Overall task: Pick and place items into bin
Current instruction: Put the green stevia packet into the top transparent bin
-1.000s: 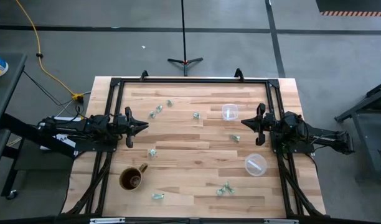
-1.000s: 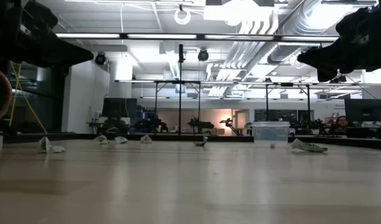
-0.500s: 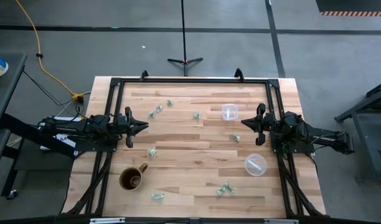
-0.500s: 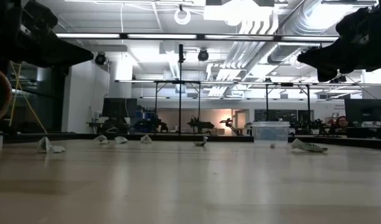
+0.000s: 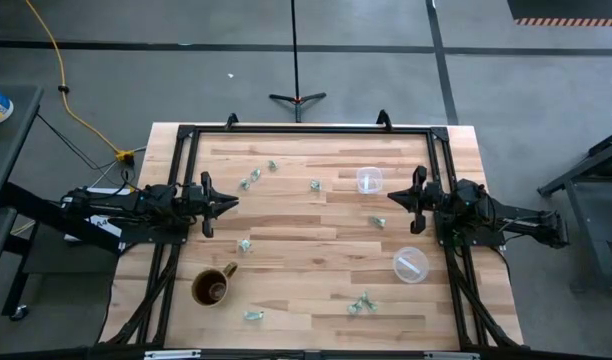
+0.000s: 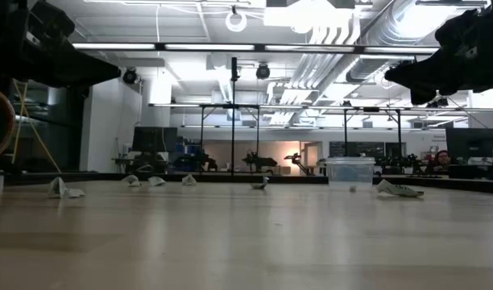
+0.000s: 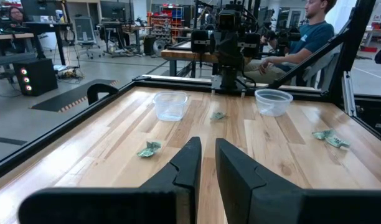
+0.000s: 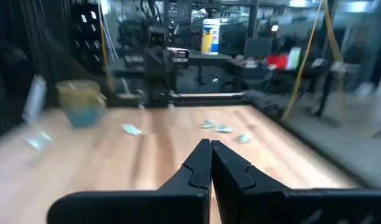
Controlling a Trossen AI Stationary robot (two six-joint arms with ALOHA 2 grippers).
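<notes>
Several tiny pale green-silver bits lie scattered on the wooden table, among them one (image 5: pixel 250 181), another (image 5: pixel 377 222) and a small cluster (image 5: pixel 361 304). One bit (image 7: pixel 149 149) lies ahead of my left gripper. My left gripper (image 5: pixel 233 203) (image 7: pixel 207 148) hovers at the table's left side, its fingers apart by only a narrow gap and holding nothing. My right gripper (image 5: pixel 390 197) (image 8: pixel 210 144) hovers at the right side, shut and empty. Two clear tubs stand on the right half, one (image 5: pixel 369 180) (image 7: pixel 170 104) farther back and one (image 5: pixel 410 265) (image 7: pixel 273 101) nearer.
A brown mug (image 5: pixel 213 286) stands near the table's near left corner. A black frame (image 5: pixel 306 129) runs round the table's edges. A person (image 7: pixel 309 37) sits beyond the right side. A couple of the small bits lie between the two grippers.
</notes>
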